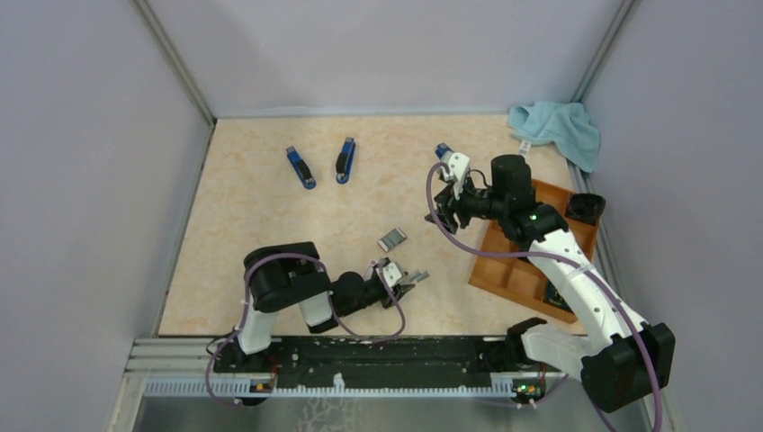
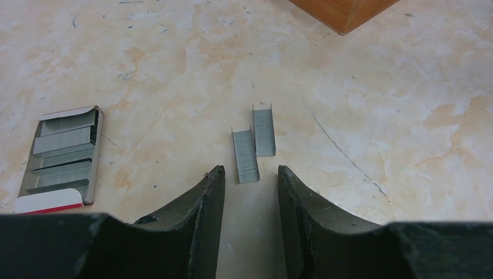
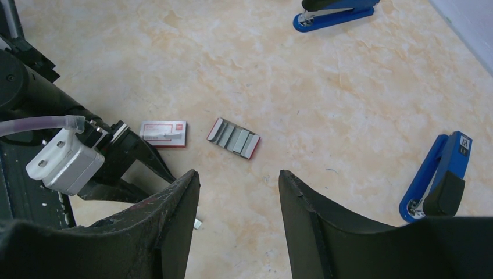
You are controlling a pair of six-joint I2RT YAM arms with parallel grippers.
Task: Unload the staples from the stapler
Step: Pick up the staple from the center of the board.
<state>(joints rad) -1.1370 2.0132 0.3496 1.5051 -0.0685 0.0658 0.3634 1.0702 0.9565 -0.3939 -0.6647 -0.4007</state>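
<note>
Left wrist, staples (image 2: 254, 146) just ahead of fingers (image 2: 208, 200)

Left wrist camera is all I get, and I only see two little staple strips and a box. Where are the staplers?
Observer: Two blue staplers lie side by side far out on the table, on the left.
Operator: Is the other hand holding one?
Observer: No, the right hand is open and empty.
Operator: Any more staplers?
Observer: Yes, a third stapler shows just beyond that hand, partly hidden by it.
</note>
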